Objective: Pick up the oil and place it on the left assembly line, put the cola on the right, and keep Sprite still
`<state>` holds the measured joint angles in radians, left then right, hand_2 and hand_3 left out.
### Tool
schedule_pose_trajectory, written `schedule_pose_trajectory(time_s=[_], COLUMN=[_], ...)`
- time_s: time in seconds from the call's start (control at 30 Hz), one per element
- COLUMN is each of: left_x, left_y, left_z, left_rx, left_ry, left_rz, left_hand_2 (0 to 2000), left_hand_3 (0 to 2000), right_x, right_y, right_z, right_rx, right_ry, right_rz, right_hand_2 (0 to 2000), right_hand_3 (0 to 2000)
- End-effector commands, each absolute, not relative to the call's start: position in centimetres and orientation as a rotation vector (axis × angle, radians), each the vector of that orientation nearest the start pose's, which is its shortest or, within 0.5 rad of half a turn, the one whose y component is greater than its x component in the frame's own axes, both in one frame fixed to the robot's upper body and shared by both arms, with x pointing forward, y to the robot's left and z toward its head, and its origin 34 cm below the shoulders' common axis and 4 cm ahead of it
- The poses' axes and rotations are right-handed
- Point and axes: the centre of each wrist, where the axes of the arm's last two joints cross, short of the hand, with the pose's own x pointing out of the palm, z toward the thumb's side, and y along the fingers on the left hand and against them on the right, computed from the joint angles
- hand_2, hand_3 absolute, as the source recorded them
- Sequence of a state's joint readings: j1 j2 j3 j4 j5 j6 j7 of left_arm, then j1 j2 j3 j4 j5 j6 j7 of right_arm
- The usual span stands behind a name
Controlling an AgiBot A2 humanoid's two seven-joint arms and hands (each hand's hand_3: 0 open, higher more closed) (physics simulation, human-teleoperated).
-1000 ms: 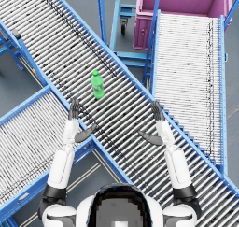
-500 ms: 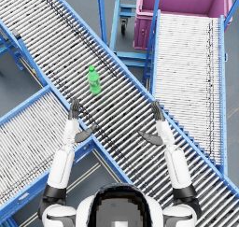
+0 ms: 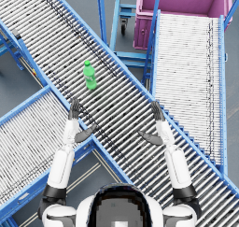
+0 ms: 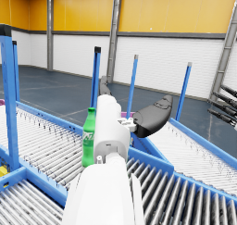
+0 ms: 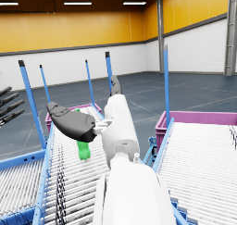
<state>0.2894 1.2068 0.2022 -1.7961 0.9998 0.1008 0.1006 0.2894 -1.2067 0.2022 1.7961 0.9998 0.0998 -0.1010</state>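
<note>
A green Sprite bottle (image 3: 89,75) stands upright on the long diagonal roller conveyor (image 3: 116,104), ahead of my left hand. The left wrist view shows the bottle (image 4: 89,137) beside my forearm, and the right wrist view shows the bottle (image 5: 83,150) partly behind my thumb. My left hand (image 3: 77,124) hovers over the conveyor's near left edge, fingers spread, holding nothing. Over the same belt further right, my right hand (image 3: 156,126) is also spread and empty. I see no oil or cola bottle in any view.
A second roller line (image 3: 28,137) branches off at the lower left and a third (image 3: 186,81) runs along the right. A pink bin (image 3: 186,6) stands at the head of the right line. Blue rails and upright posts (image 4: 95,76) border the belts.
The Sprite bottle has travelled up and to the left along the diagonal conveyor, away from my hands. Both hands have stayed where they were.
</note>
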Motion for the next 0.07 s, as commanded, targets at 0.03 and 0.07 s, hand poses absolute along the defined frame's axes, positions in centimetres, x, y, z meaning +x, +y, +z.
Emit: schedule_pose_trajectory(time_s=[0.03, 0.07], left_x=[25.45, 25.45], left_y=[20.07, 20.07], left_z=[22.86, 22.86], left_rx=[0.074, 0.074], left_ry=[-0.388, -0.388], left_rz=[-1.777, -1.777], left_hand_2=[0, 0], left_hand_3=[0, 0], right_x=[25.45, 25.45], right_y=[-20.07, -20.07], right_z=[22.86, 22.86], right_rx=[-0.134, -0.134], right_ry=[-0.376, -0.376], right_rz=[1.971, 1.971], right_hand_2=[0, 0], right_hand_3=[0, 0])
